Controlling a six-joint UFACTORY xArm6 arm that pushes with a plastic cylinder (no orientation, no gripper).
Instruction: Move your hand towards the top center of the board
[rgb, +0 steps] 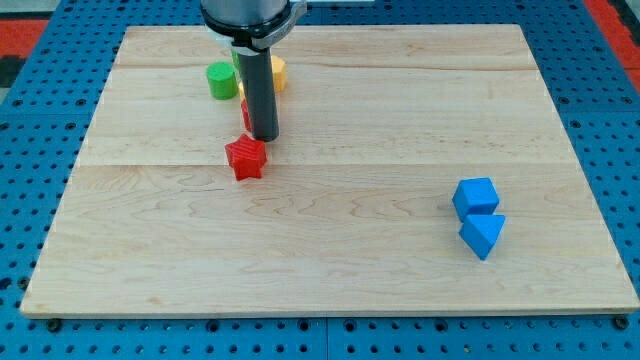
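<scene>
Eight blocks sit on a wooden board (330, 250). No pincer exists; the rod's tip (264, 137) holds nothing, resting just above a red star block (246, 157). The top centre lies up and rightward; steering right first should avoid the green block (221, 80) and yellow block (278, 72).

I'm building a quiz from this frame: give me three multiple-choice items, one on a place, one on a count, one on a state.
1. Where do the blue blocks lie?
A view's right
B view's top left
C view's bottom left

2. How many blue blocks?
A one
B two
C four

3. My tip and the red star block:
A star lies just below it
B star sits atop it
C far apart

Answers:
A, the blue cube and blue wedge sit at the right.
B, only those two.
A, my tip stands just above the red star block.
</scene>
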